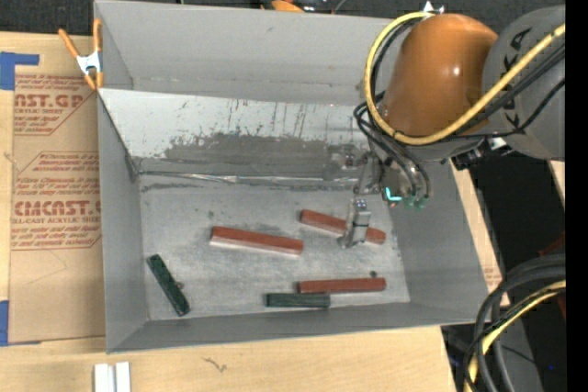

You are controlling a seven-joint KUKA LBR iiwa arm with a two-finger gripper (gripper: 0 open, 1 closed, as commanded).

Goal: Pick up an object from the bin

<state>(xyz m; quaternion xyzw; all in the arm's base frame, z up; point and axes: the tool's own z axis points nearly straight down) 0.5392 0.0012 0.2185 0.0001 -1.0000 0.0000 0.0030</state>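
Orange and round, the cover (432, 73) on my wrist is the highest thing and hangs over the far right part of the bin (124, 197). On the grey floor of the bin lie five thin pieces, all flat and all apart from one another, except two at the near wall.

The long bar (255, 240), red-brown, lies in the middle. Just right of it is the right bar (320, 220), of the same colour and slanted a little. My claw (354, 232) is low over the right half of this bar. Whether the claw is apart or together I cannot tell, and I also cannot tell if it touches the bar. So I do not say that I hold it.

Along the near wall lies the near bar (342, 285), and the green bar (297, 299) is at its left end, almost touching. The green stick (168, 285) is alone in the near left corner.

I judge the right bar to be stiff and light, probably smooth, and not fragile. It lies flat on metal, so there is little height to catch and it may slide away. I would take it across its narrow width, and closer to its middle than where I am now. Held near one end, it could tip down and slip out.
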